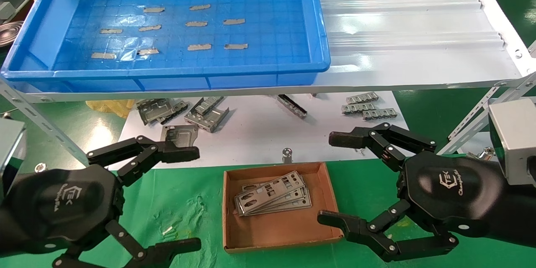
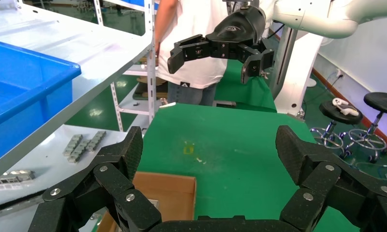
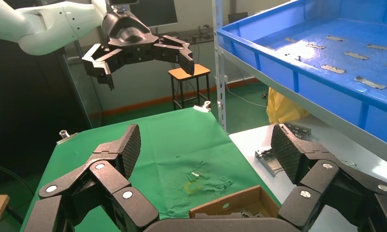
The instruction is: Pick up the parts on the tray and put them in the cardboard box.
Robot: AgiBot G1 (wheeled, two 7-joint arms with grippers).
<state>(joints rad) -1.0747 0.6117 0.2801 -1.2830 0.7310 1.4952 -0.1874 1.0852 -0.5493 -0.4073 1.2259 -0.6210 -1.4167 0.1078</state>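
Observation:
The blue tray [image 1: 167, 70] sits on the upper shelf at the left and holds only grey tape strips [image 1: 199, 46]; no parts lie on it. Several silver parts [image 1: 272, 194] are stacked in the cardboard box [image 1: 276, 234] on the green cloth, front centre. My left gripper [image 1: 197, 199] hovers open to the left of the box, holding nothing. My right gripper [image 1: 326, 178] hovers open at the box's right edge, also holding nothing. The left wrist view shows its open gripper [image 2: 208, 145] above the cloth beside the box corner [image 2: 167, 193]. In the right wrist view its gripper [image 3: 206, 145] is open over the box [image 3: 240, 203].
Bent grey brackets [image 1: 184, 113] and small grey strips [image 1: 364, 106] lie on the white board below the shelf. A white corrugated panel [image 1: 410, 29] fills the shelf right of the tray. A person in a white shirt [image 2: 196, 29] stands beyond the table.

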